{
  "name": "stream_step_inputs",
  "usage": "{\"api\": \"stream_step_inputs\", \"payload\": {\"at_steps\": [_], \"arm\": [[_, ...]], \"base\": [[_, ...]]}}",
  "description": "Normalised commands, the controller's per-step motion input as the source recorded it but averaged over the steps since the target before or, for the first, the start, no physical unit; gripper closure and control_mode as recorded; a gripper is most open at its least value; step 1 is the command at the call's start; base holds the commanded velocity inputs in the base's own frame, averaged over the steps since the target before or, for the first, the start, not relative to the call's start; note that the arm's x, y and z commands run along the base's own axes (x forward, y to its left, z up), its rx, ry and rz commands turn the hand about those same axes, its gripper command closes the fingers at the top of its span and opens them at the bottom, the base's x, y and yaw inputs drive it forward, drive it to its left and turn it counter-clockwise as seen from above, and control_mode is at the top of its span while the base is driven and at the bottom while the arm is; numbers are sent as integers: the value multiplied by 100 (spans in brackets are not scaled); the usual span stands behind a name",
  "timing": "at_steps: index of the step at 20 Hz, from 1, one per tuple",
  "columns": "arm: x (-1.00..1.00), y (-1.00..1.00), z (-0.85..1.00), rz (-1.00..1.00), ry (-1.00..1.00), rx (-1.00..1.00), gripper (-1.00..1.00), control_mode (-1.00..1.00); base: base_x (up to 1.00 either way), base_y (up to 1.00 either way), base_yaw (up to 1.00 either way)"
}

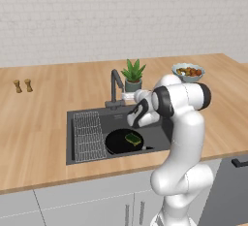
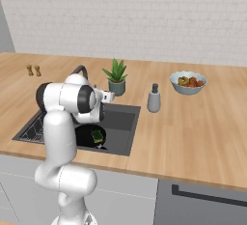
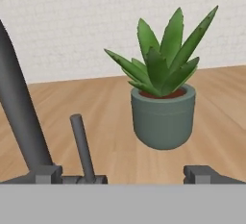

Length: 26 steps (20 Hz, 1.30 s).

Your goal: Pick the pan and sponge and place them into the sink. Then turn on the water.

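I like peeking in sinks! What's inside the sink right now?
Inside the sink lies the black pan with the yellow-green sponge resting in it, next to a wire rack. The robot's arm hides the sink's right part.

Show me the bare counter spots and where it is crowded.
Free: the wooden counter between the two small wooden shakers and the dark grey sink, and the stretch in front of the grey fruit bowl. Crowded: behind the sink, where the dark faucet, potted green plant, grey soap dispenser and open gripper cluster.
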Motion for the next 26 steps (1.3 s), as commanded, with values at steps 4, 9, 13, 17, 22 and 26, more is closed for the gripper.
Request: {"api": "stream_step_inputs", "payload": {"at_steps": [4,9,13,17,22,26], "arm": [[1,8,-8,0,-5,0,-100,-100],[11,0,-4,0,-5,0,-100,-100],[8,0,-10,0,-3,2,-100,-100],[4,0,-13,0,0,1,-100,-100],[5,0,-8,0,0,0,-100,-100],[13,0,-3,0,0,0,-100,-100]], "base": [[0,0,0],[0,0,0],[0,0,0],[0,0,0],[0,0,0],[0,0,0]]}}
